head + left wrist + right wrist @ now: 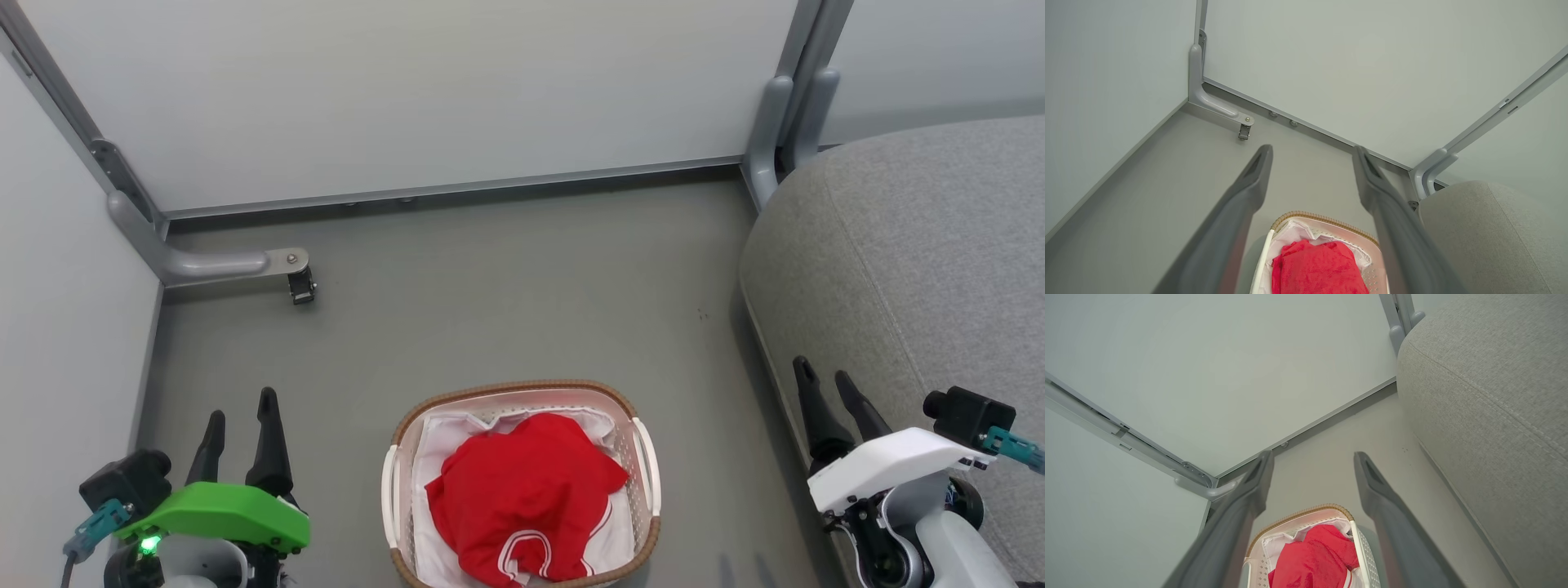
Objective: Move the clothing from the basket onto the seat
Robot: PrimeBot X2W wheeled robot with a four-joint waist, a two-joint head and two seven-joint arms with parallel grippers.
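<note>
Red clothing (522, 498) with white stripe trim lies bunched in the white basket (645, 457) on the floor, low in the middle of the head view. The clothing (1318, 269) and the basket's brown rim (1323, 218) also show between my left fingers; the right wrist view has the clothing (1314, 559) in the basket (1298, 516) too. The grey seat (922, 269) fills the right side. My left gripper (241, 425) is open to the left of the basket, empty. My right gripper (829, 384) is open beside the seat's edge, empty.
Pale partition walls close off the back and left. A grey metal foot with a bracket (277, 269) juts from the left corner, and a grey post (784, 122) stands at the seat's far corner. Grey floor (506, 310) lies between basket and wall.
</note>
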